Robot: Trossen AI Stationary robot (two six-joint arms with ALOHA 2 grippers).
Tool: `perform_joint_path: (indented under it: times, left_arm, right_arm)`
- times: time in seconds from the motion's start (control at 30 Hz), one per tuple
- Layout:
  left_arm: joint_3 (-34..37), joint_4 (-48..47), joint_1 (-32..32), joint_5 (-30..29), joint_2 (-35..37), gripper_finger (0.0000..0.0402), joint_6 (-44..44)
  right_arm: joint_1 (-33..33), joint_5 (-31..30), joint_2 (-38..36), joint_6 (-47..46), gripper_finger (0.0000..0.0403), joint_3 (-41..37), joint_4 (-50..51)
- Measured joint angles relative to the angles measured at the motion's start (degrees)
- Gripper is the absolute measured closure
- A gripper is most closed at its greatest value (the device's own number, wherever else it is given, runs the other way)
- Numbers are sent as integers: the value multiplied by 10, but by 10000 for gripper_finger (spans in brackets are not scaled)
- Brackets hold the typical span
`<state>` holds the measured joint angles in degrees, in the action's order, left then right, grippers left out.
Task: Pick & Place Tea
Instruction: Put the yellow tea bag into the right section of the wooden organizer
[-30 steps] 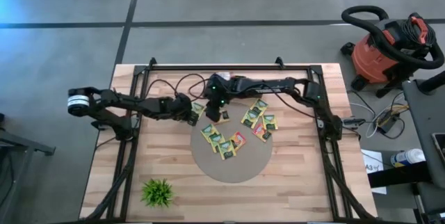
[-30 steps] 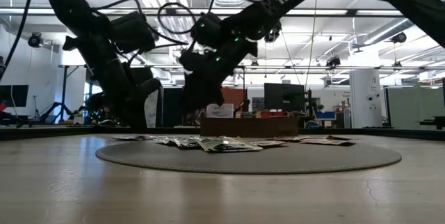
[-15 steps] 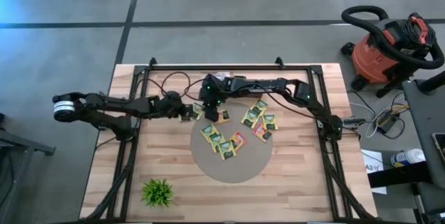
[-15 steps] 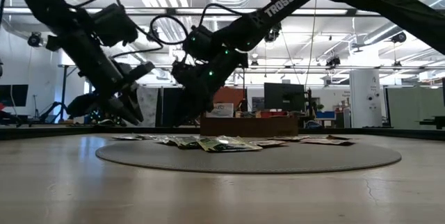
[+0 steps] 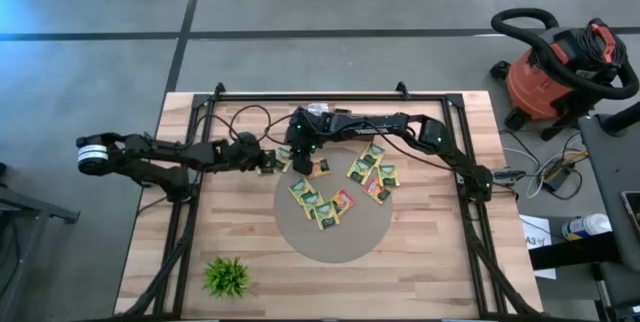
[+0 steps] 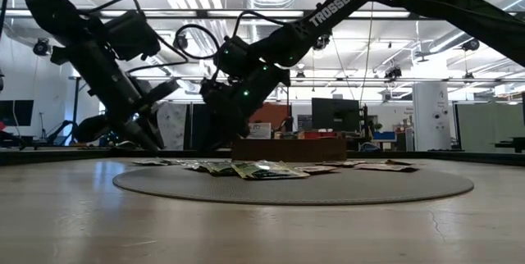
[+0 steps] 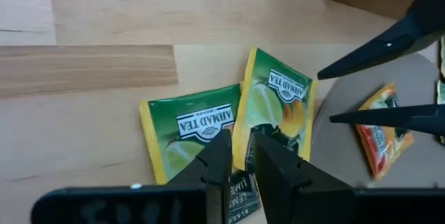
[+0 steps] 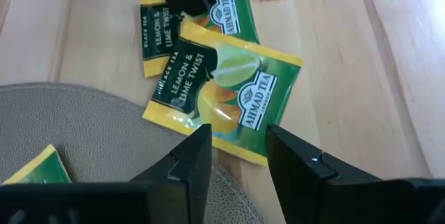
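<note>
Tea sachets lie scattered over the far half of a round grey mat in the middle of the wooden table, most of them green and yellow, two orange-red. Two more green sachets sit at the mat's far-left edge, where both arms meet. In the left wrist view one of these, the lemon-and-lime sachet, is partly on the mat, and its neighbour lies just beside it on bare wood.

From the left, the left gripper reaches in low over these two sachets. Its fingers stand a narrow gap apart, and the lemon-and-lime sachet's edge runs into that gap; whether it is actually pinched cannot be told.

Stretching across from the right, the right gripper hangs above the same sachet, fingers apart with nothing between them.

Near the table's near-left corner stands a small green plant. A red shop vacuum sits on the floor beyond the table's far-right corner.
</note>
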<state>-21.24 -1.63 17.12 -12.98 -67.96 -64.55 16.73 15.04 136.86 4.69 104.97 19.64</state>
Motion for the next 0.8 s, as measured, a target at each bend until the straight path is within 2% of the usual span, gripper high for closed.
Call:
perform_joint_path:
  times: [0.3,0.57,0.8]
  left_arm:
    - [1,-20,3,1,5,346,33]
    - [16,-18,4,50,5,346,31]
    - [18,7,4,55,5,346,84]
  right_arm:
    - [-8,-20,-21,59,271,45,62]
    - [-33,-66,1,79,271,44,61]
    - [-38,-92,13,90,271,42,34]
